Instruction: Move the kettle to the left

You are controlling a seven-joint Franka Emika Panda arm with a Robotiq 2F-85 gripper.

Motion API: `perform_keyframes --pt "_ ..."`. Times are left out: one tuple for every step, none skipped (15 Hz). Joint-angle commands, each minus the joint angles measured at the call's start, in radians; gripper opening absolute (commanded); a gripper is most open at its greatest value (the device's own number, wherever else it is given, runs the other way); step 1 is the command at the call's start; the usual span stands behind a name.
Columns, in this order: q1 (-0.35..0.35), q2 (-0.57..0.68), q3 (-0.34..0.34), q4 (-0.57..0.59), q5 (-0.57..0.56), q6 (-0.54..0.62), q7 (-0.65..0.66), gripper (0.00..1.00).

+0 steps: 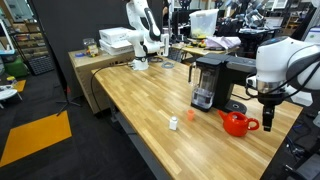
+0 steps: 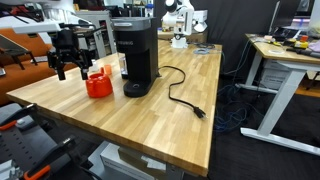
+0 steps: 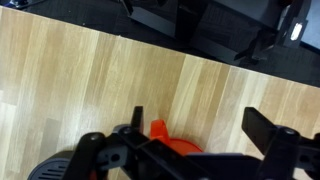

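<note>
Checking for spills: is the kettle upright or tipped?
Upright: in both exterior views the kettle sits flat on its base.

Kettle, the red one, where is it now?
In both exterior views the red kettle sits on the wooden table, right beside the black coffee machine, near the table's edge.

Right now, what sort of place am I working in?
Probably a robotics lab: another white robot arm stands at the far end of the worktable, an office desk on metal legs stands nearby, and the wooden worktable holds a coffee maker and kettle.
</note>
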State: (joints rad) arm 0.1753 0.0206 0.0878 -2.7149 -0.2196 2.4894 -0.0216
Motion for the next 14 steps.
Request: perform_keyframes --pt "-0.016 0.097 0.009 0.067 -0.043 -0.001 0.046 1.0" --pt "-0.016 0.124 0.008 0.089 -0.029 -0.016 0.029 1.0" --pt "-0.013 0.079 0.012 0.049 -0.02 0.0 0.026 1.0" --pt "-0.012 0.101 0.011 0.065 -0.02 -0.001 0.026 1.0" --pt "-0.011 0.117 0.01 0.076 -0.02 -0.001 0.027 1.0" --pt "-0.011 0.124 0.01 0.081 -0.02 -0.001 0.027 1.0" --pt "-0.011 0.125 0.009 0.083 -0.02 -0.002 0.027 1.0" --pt "-0.011 0.125 0.009 0.083 -0.02 -0.002 0.027 1.0" --pt "-0.011 0.125 0.009 0.083 -0.02 -0.002 0.027 1.0" --pt "-0.011 0.125 0.009 0.084 -0.02 -0.002 0.027 1.0" --pt "-0.011 0.125 0.009 0.084 -0.02 -0.002 0.027 1.0" --pt "-0.01 0.128 0.006 0.088 -0.03 -0.006 0.038 1.0" --pt "-0.006 0.13 -0.002 0.093 -0.056 -0.009 0.065 1.0" --pt "-0.005 0.132 -0.006 0.099 -0.067 -0.012 0.081 1.0"
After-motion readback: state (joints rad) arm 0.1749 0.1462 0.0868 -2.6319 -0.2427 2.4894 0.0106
